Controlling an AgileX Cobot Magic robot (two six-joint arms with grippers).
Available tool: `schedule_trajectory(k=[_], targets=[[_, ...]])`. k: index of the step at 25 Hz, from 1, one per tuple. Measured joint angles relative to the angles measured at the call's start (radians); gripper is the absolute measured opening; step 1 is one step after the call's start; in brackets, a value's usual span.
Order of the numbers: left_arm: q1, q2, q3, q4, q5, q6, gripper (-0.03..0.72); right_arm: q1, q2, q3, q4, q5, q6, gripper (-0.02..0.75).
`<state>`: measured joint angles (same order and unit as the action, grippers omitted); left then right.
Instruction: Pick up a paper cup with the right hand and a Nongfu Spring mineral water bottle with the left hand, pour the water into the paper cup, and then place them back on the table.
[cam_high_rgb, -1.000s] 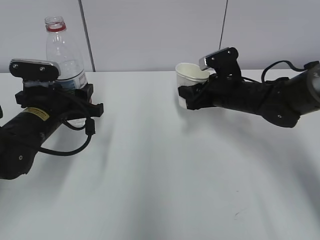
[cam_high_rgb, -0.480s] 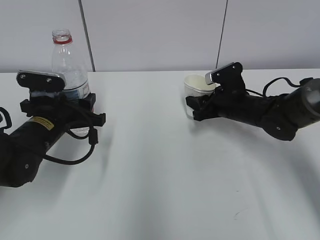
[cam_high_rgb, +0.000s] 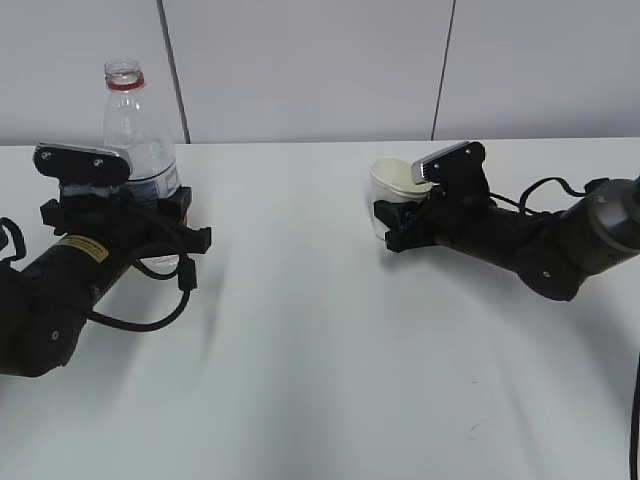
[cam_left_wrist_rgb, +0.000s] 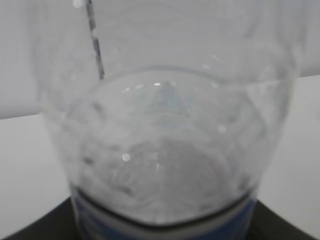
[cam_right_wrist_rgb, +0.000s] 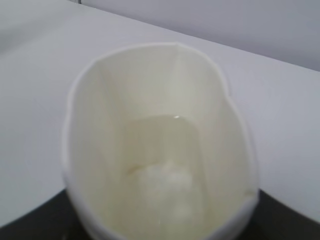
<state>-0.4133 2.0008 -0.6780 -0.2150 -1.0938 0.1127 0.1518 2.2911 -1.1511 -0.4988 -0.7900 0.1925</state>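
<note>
The clear mineral water bottle with a red neck ring stands upright and uncapped at the left, and fills the left wrist view. My left gripper, with the yellow sticker, is shut on its labelled lower half. The off-white paper cup is at centre right, upright and low at the table. My right gripper is shut on it and squeezes its rim oval. In the right wrist view the cup holds a little clear water at the bottom. The bottle's base shows below my left gripper.
A small dark scuff mark lies on the white table at the front right. A black cable loops beside my left arm. A grey panelled wall with dark seams runs behind the table's far edge.
My right gripper has moved the cup down and a little to the right. My left gripper shifted the bottle slightly right and down at first, then stayed still.
</note>
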Motion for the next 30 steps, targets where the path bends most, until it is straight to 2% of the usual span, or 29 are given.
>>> schedule_trajectory(k=[12, 22, 30], targets=[[0.0, 0.05, -0.02, 0.011, -0.003, 0.0, 0.367, 0.0, 0.006, 0.0, 0.012, -0.009, -0.022, 0.386], [0.003, 0.182, -0.178, 0.016, -0.02, -0.001, 0.367, 0.0, 0.008, 0.0, 0.014, -0.013, -0.023, 0.386], [0.034, 0.255, -0.261, 0.023, -0.076, -0.002, 0.367, 0.0, 0.009, 0.0, 0.014, -0.016, -0.024, 0.386]])
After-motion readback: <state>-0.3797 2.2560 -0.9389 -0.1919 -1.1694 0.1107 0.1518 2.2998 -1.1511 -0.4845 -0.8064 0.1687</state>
